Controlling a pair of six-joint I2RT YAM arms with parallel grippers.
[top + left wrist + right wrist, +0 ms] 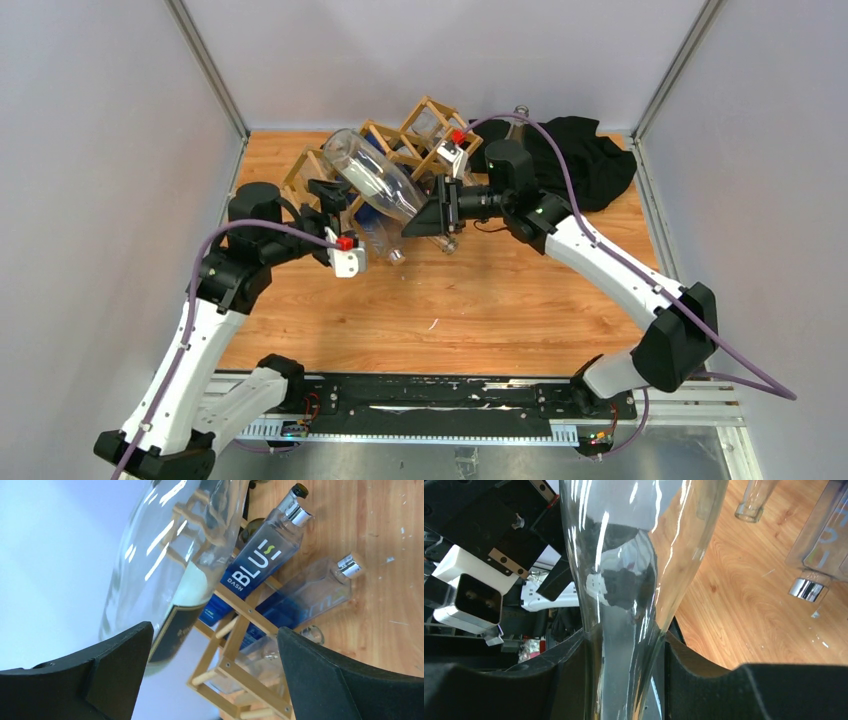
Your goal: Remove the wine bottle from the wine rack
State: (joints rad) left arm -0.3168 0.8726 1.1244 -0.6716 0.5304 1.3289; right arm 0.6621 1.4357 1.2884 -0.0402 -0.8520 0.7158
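The light-wood wine rack (420, 135) stands tilted at the back of the table, with blue bottles (260, 562) in its cells. A large clear wine bottle (378, 182) lies slanted above the rack's front. My right gripper (441, 213) is shut on its neck, which fills the gap between the fingers in the right wrist view (624, 650). My left gripper (335, 197) is open at the rack's left end. In the left wrist view the gripper (215, 635) has the rack's end frame (240, 662) beyond its empty fingers, with the clear bottle (165, 565) to the left.
A black cloth (585, 155) lies at the back right, with another bottle on it. Grey walls close in the left, back and right. The mouth of a clear bottle and the silver cap (806, 589) of a blue one show over the wood table top.
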